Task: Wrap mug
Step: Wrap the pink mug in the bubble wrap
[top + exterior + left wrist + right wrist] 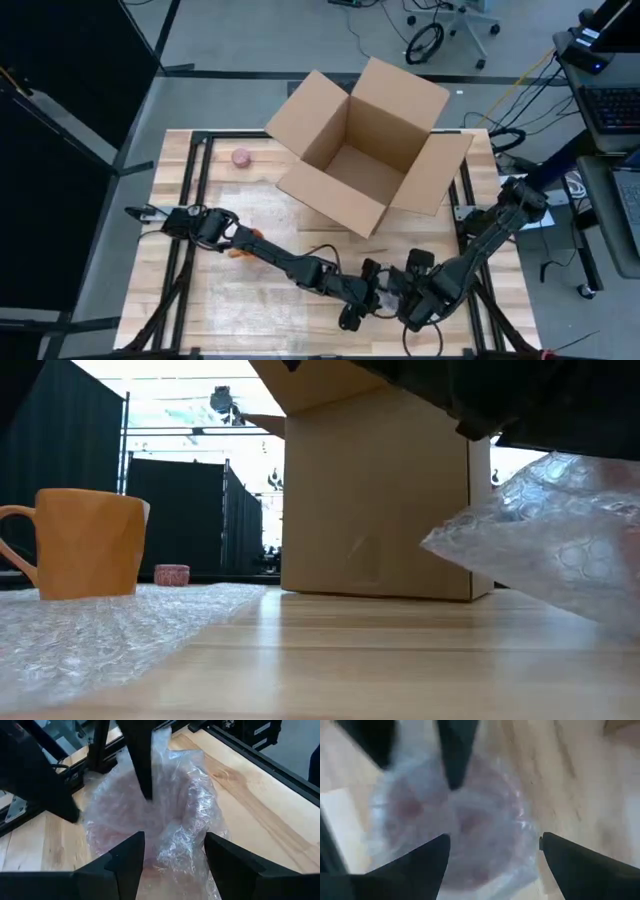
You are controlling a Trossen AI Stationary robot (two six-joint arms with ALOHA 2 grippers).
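Observation:
An orange mug (85,540) stands upright on a flat sheet of bubble wrap (110,625) at the table's left, partly under my left arm (240,250). Near the front edge, a bubble-wrap bundle (150,820) with something pinkish inside lies between both grippers. My left gripper (172,865) is open, with crumpled wrap between its fingers. My right gripper (492,855) faces it from the other side, also open over the bundle (455,820). In the low view the bundle (545,535) shows at the right under a dark arm. My left gripper has the bundle's crumpled near edge (180,845) between its open fingers, slanting down from the table's left. The wrap lies against the inner sides of the fingers. My right gripper has one finger (145,770) pointing down into the bundle's hollow top. Its other finger (45,780) stands outside the wrap, so the wall of wrap runs between them.
An open cardboard box (365,150) stands at the table's far middle, flaps spread. A small pink object (241,157) lies far left of it. Black frame rails (195,190) run along the table's sides. Bare wood (470,190) shows right of the box.

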